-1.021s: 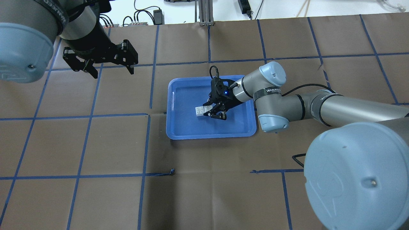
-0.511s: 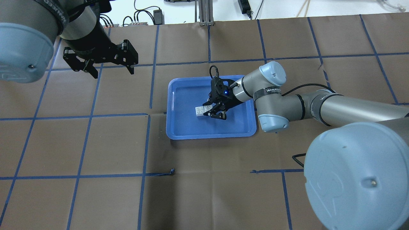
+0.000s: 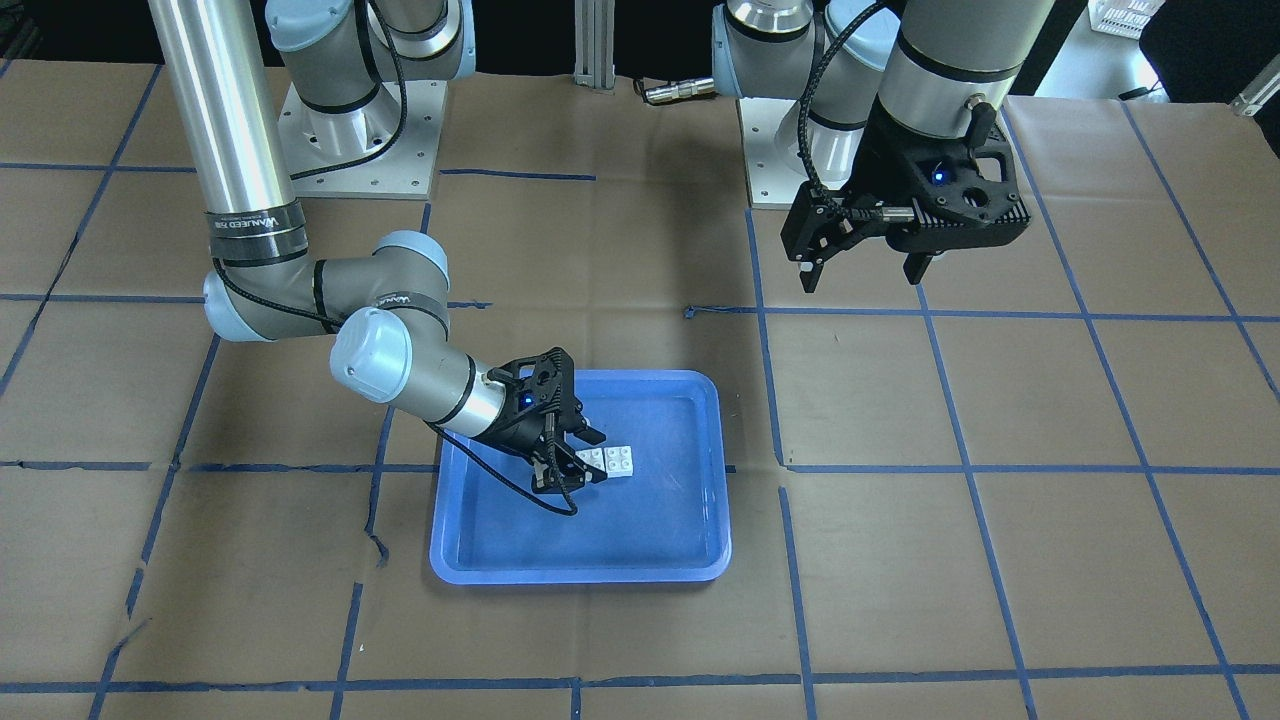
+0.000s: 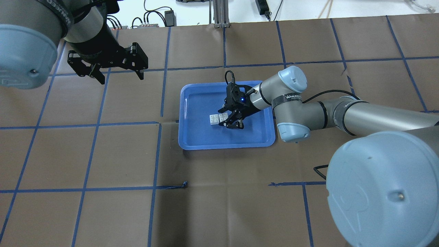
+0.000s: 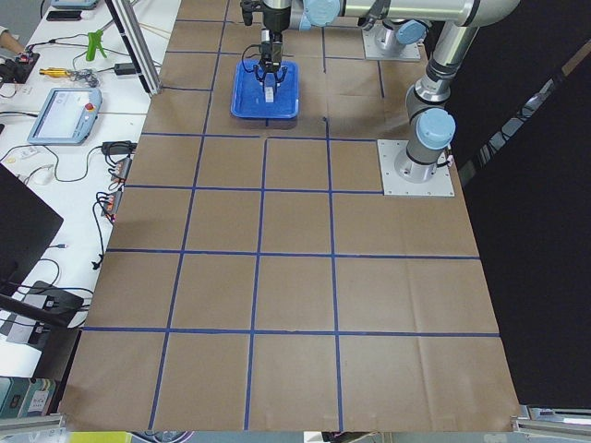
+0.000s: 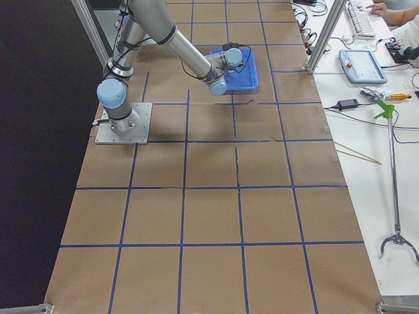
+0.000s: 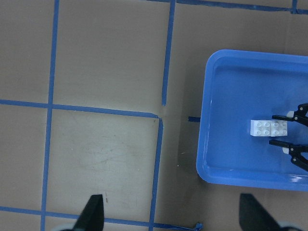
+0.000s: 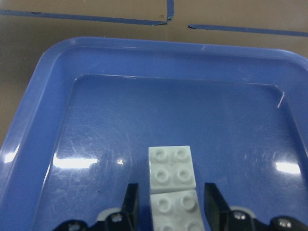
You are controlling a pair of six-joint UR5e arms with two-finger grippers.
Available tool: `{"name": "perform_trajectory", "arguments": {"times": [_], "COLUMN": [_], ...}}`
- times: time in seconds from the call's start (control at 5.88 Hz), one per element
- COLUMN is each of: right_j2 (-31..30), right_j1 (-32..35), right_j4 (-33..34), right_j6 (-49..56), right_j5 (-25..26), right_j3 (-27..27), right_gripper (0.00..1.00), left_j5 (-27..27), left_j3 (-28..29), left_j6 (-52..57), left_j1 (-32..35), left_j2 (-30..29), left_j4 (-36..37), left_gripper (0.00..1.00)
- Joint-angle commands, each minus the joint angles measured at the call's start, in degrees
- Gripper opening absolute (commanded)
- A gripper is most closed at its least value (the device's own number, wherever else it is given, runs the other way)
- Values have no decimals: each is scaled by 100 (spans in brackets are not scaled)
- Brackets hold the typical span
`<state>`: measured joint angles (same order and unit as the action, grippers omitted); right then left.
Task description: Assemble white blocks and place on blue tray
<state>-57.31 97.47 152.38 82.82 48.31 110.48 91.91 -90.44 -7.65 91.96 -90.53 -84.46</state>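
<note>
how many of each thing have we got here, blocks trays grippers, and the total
white blocks: 2, joined end to end
blue tray: 1
grippers: 2, the left gripper and the right gripper
total: 5

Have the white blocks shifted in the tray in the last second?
No. The white blocks keep the same distance from the blue tray's left rim.

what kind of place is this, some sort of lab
Most likely a robotics lab workcell: the left arm and right arm are bolted to a table papered brown with a blue tape grid, and a side bench holds a teach pendant.
</note>
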Motion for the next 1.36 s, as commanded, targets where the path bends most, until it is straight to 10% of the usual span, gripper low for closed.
{"name": "perform_trajectory", "arguments": {"times": [0.0, 0.17, 0.51, 1.19], "right_j2": [0, -9, -210, -1246], "right_j1": [0, 0, -70, -358], "right_j4": [2, -6, -137, -3094], "right_j6": [6, -20, -1032, -3807], "right_j5": [-129, -138, 202, 2591], "right_j3": [0, -9, -340, -1368], "right_gripper": [71, 100, 100, 100], "left_j5": [2, -6, 2, 2], "left_j3": [0, 0, 0, 0], "left_j6": [0, 0, 0, 0], "left_j1": [-2, -2, -2, -2], "left_j2": [0, 0, 0, 0], "left_j4": [0, 0, 0, 0], "left_gripper": [99, 99, 99, 99]}}
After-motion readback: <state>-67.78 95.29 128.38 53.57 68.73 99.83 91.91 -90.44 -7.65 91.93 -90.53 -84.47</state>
